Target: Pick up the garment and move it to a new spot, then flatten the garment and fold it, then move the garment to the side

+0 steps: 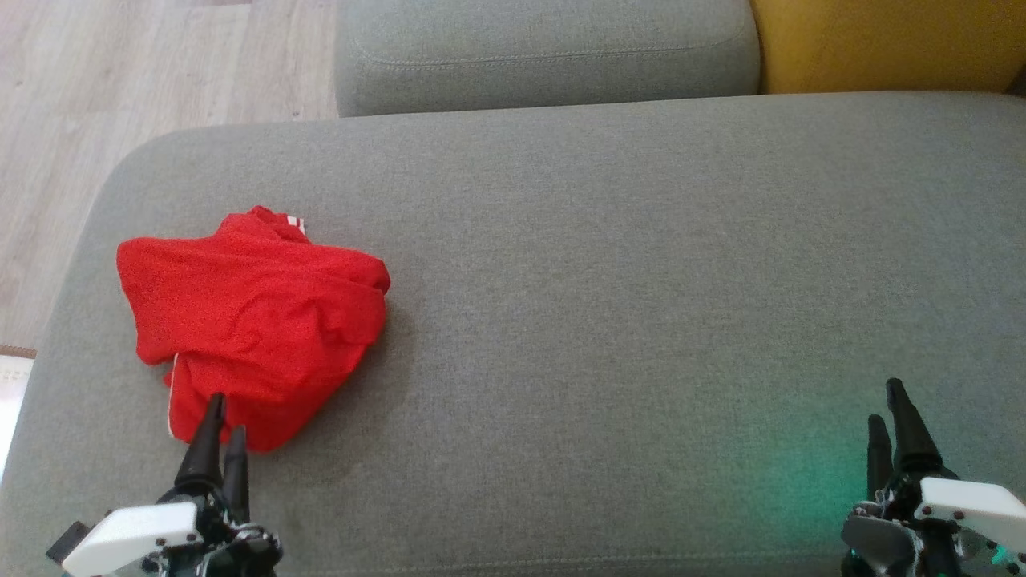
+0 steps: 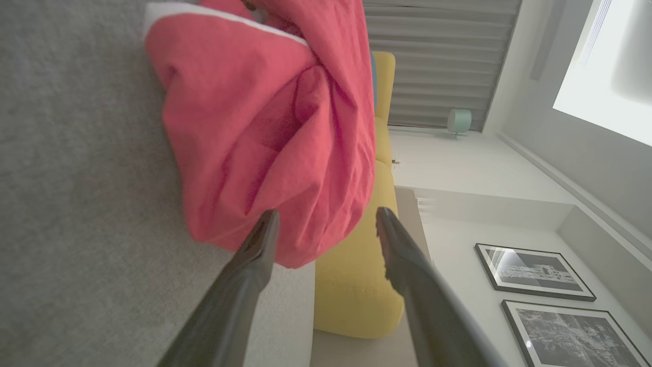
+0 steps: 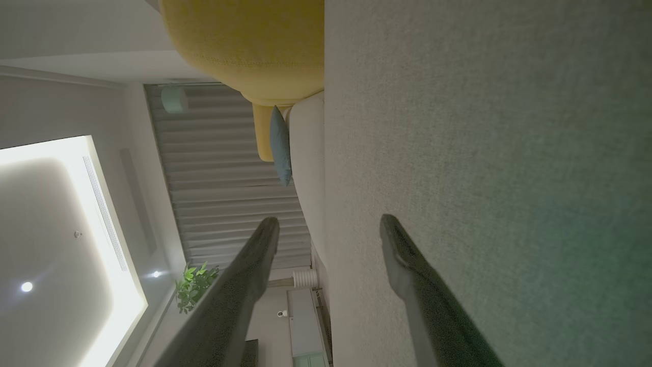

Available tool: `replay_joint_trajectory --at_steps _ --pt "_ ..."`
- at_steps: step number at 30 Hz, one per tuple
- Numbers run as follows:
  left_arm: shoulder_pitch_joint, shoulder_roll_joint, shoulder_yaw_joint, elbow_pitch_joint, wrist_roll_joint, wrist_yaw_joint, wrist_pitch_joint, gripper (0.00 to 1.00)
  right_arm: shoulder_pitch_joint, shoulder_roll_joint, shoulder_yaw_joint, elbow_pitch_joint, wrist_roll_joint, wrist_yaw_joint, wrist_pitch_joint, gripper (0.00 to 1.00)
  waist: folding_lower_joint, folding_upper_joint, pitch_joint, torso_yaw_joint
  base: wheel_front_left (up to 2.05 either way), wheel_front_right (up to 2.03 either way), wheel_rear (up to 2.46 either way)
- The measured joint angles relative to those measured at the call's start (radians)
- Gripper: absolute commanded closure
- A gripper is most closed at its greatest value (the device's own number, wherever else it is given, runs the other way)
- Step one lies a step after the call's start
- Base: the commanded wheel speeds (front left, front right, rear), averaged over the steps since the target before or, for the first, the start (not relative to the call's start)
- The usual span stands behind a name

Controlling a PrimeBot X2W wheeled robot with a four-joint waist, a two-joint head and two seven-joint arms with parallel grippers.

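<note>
Red cloth, the garment [image 1: 252, 324], lay crumpled on the grey sofa cushion [image 1: 601, 280] at about 9 o'clock in the head view, its longer run slanting roughly from 1 to 7 o'clock. The left gripper [image 1: 227, 415] sat at 7 o'clock, fingers pointing to 12 and spread apart, tips at the garment's near edge, gripping nothing. The right gripper [image 1: 885, 401], at 4 o'clock, was likewise spread and empty.

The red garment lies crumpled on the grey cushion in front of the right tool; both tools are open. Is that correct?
No. The head view shows the red garment crumpled on the grey cushion in front of the left tool, not the right tool. Both tools are open.
</note>
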Motion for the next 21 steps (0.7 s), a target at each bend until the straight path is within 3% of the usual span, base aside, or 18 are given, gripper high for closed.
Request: replay_joint_trajectory --at_steps 12,21 --pt "0.0 0.0 0.012 -0.016 0.037 0.0 -0.035 0.0 -0.001 0.0 0.004 -0.009 -0.096 0.0 -0.033 0.0 0.0 0.0 -0.003 0.001 0.0 0.0 0.0" --pt "-0.006 0.0 0.044 -0.053 0.136 0.011 -0.061 0.0 -0.015 0.0 -0.008 -0.05 -0.272 0.0 -0.059 0.0 0.0 0.0 -0.004 0.002 0.0 0.0 0.0"
